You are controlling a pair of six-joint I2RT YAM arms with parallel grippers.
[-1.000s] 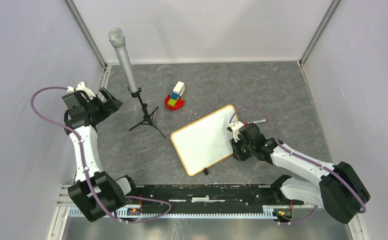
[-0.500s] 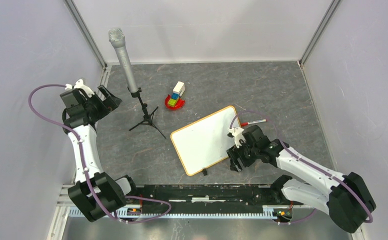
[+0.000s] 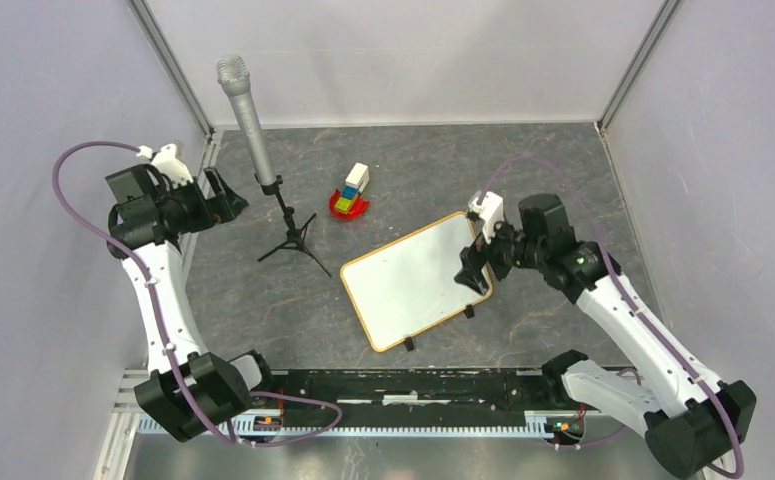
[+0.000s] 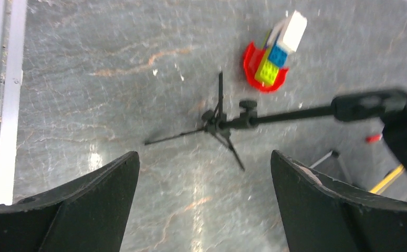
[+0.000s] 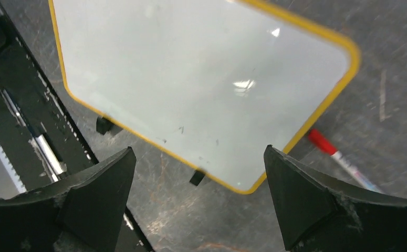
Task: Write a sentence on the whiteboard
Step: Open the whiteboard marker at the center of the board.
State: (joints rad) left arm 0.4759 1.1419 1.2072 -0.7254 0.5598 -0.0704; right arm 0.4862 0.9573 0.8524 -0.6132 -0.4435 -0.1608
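Right tool [image 5: 197,157] wide open, empty

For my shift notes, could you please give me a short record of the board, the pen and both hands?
Board: small white rectangular whiteboard with a yellowish frame
Writing: none, surface blank
Pen: red-capped marker, lying beside the board's corner
Left hand: open, empty, near the black microphone tripod
Right hand: open, empty, above the board
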